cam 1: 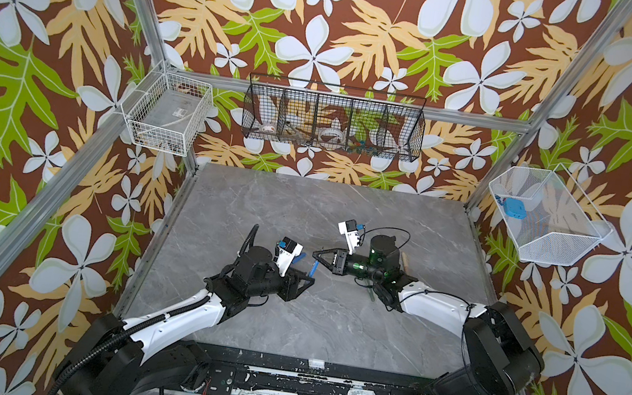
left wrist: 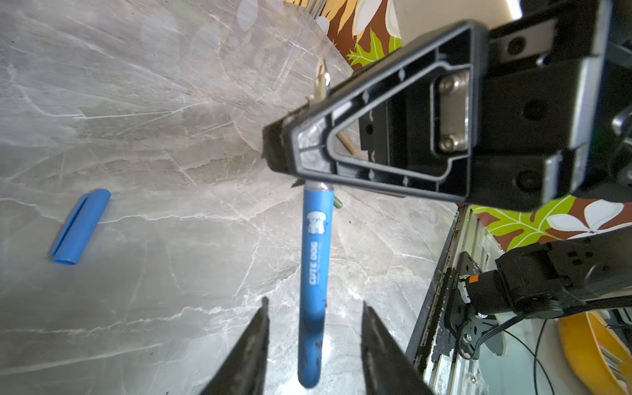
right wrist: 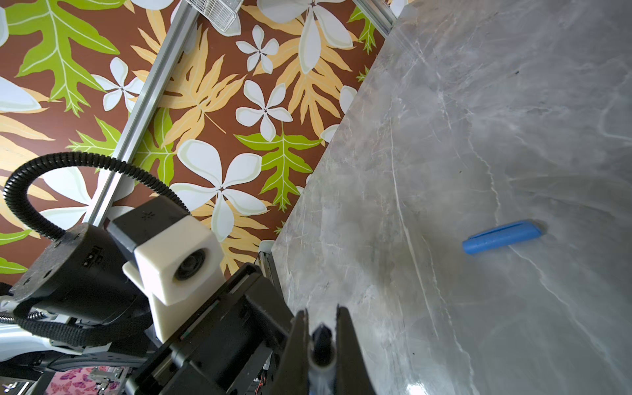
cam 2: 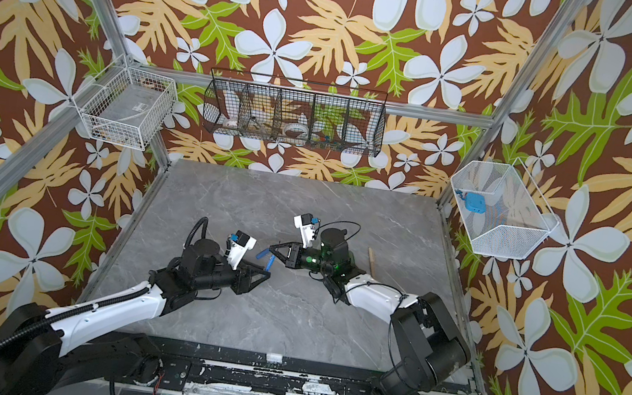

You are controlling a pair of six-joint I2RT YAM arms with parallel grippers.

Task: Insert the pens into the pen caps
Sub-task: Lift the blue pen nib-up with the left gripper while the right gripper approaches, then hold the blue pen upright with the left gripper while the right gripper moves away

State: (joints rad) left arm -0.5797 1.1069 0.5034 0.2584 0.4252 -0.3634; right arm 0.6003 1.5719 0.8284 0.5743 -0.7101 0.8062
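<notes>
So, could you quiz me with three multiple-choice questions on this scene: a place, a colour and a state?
1. The short blue plastic cap lies: A on the grey marble table; B on the floor; C in a gripper.
2. The thin stick pen between the grippers is: A green; B tan; C blue.
3. The right gripper is: A wide open; B shut on the pen; C out of view.
Answers: 1 A, it rests flat on the marble; 2 C, its barrel is blue; 3 B, it pinches the pen's dark tip.
</notes>
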